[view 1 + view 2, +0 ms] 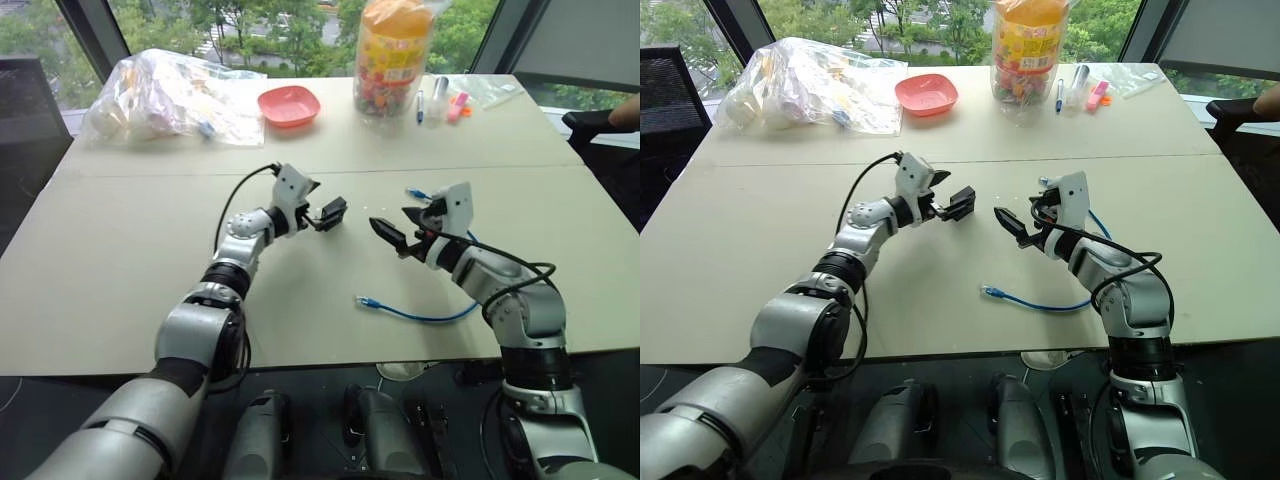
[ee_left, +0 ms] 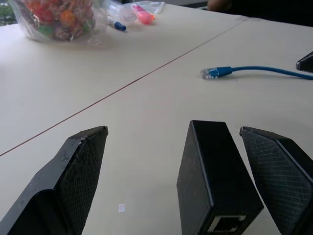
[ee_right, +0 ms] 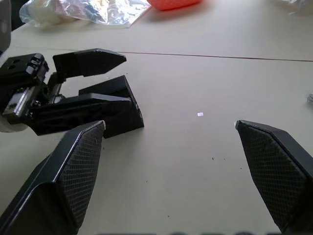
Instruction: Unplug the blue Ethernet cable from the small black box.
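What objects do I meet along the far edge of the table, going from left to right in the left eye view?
Clear plastic bag → pink dish → bag of colourful sweets → markers.

We see a matt black plastic box (image 2: 215,181) between our left hand's (image 2: 188,181) cross-hatched rubbery fingers (image 2: 80,171), over a smooth matt tabletop (image 2: 146,122).

One blue cable (image 1: 425,314), one small black box (image 2: 215,183), two grippers, one pink bowl (image 1: 288,105), one candy jar (image 1: 392,58), one plastic bag (image 1: 170,97) at eleven o'clock.
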